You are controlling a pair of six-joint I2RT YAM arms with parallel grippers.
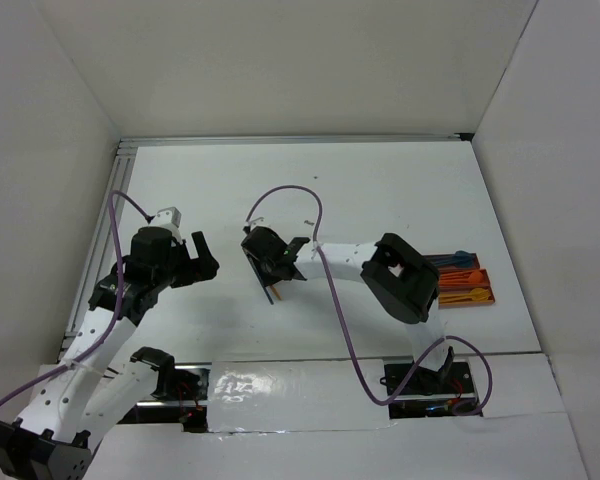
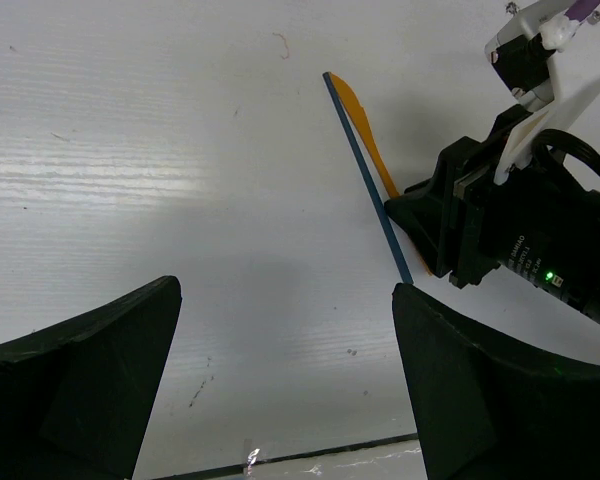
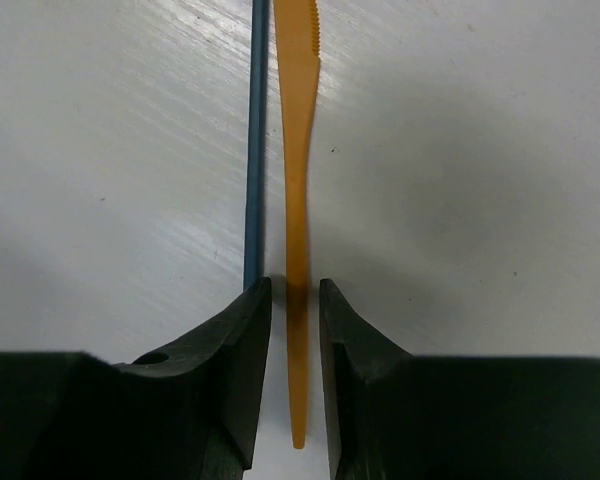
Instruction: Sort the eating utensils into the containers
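Note:
An orange plastic knife [image 3: 298, 200] lies flat on the white table beside a thin blue stick [image 3: 253, 150]. My right gripper [image 3: 295, 290] stands low over the knife's handle, with one jaw on each side. A thin gap shows on both sides, so it is not clamped. The blue stick lies just outside the left finger [image 3: 242, 340]. The pair also shows in the left wrist view as the orange knife [image 2: 365, 130] and the blue stick [image 2: 365, 170], and in the top view under the right gripper [image 1: 277, 280]. My left gripper [image 2: 285, 290] is wide open and empty, to the left of them [image 1: 204, 256].
A reddish-brown tray [image 1: 483, 297] with orange and blue utensils in its troughs sits at the table's right side, partly behind the right arm's elbow [image 1: 405, 278]. White walls enclose the table. A purple cable [image 1: 320, 215] loops above the right arm.

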